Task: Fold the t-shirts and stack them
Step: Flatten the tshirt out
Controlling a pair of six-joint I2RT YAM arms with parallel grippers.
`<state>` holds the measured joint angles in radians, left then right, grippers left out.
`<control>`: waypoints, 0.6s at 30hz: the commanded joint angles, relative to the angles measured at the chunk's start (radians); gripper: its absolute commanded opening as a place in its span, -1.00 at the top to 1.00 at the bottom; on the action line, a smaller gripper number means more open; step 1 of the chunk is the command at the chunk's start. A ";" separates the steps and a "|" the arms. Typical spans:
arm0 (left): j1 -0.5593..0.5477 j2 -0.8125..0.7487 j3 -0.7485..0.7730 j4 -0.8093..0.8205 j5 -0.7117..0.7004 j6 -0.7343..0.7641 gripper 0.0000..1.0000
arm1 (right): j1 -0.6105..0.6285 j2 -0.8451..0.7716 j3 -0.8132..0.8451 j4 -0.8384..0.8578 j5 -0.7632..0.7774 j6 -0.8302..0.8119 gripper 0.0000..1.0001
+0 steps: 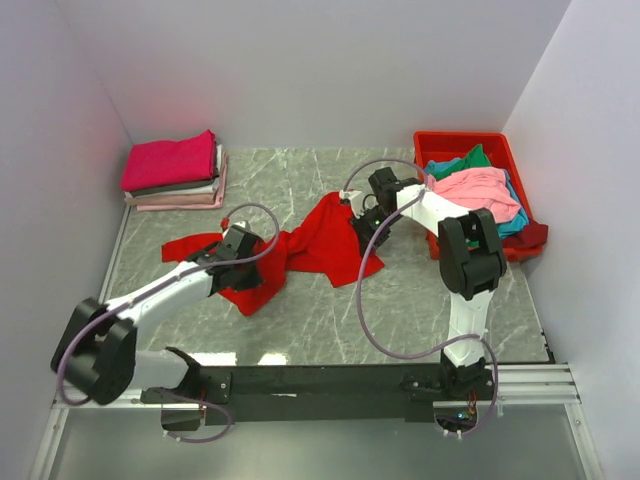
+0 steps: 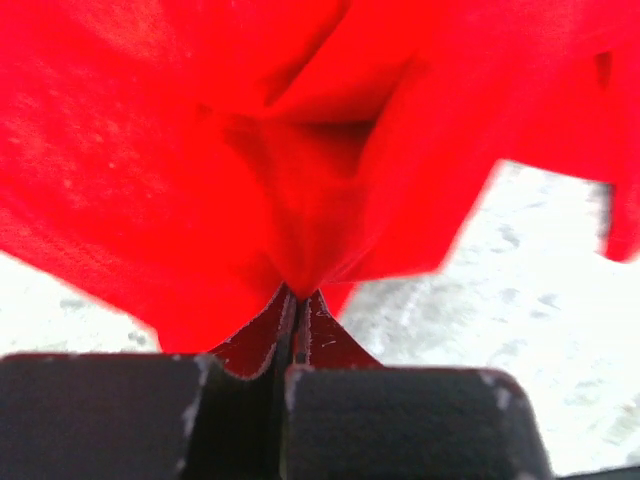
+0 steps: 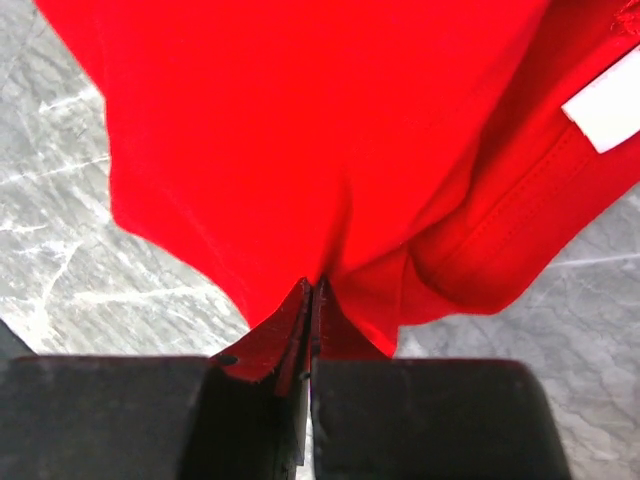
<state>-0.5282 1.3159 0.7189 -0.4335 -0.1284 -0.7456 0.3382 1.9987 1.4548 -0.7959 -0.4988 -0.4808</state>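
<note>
large bright red cloth t-shirt (image 1: 325, 245): bunched up mid grey marble-pattern table (image 1: 300, 330), stretched between both arms. left gripper (image 2: 297, 303): pinched tight on fold of red cloth, toward shirt's left end. right gripper (image 3: 312, 293): clamped on red fabric too, near hem with white sewn label (image 3: 605, 110). neat folded stack of shirts (image 1: 175, 172) in far left corner, magenta on top, grey, white, pink below. red plastic bin (image 1: 460, 140) far right, heaped with loose pink, green, teal shirts (image 1: 480, 188).

Large bright red cloth t-shirt (image 1: 322, 245) lies crumpled on grey marbled desk (image 1: 330, 330), left pincer (image 1: 240, 265) and right pincer (image 1: 366, 228) at its ends. Folded shirt stack (image 1: 175, 172) sits far-left.
</note>
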 commanded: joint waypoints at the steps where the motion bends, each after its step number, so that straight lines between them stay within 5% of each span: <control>1: -0.007 -0.124 0.060 -0.023 -0.007 0.005 0.99 | 0.010 -0.093 0.001 -0.006 -0.014 -0.022 1.00; 18: -0.006 -0.492 0.191 -0.177 0.145 -0.046 0.99 | -0.007 -0.701 -0.162 -0.198 -0.027 -0.147 1.00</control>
<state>-0.5282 0.8761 0.8280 -0.6037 -0.0212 -0.7685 0.3367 1.3994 1.2716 -0.9398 -0.5133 -0.5980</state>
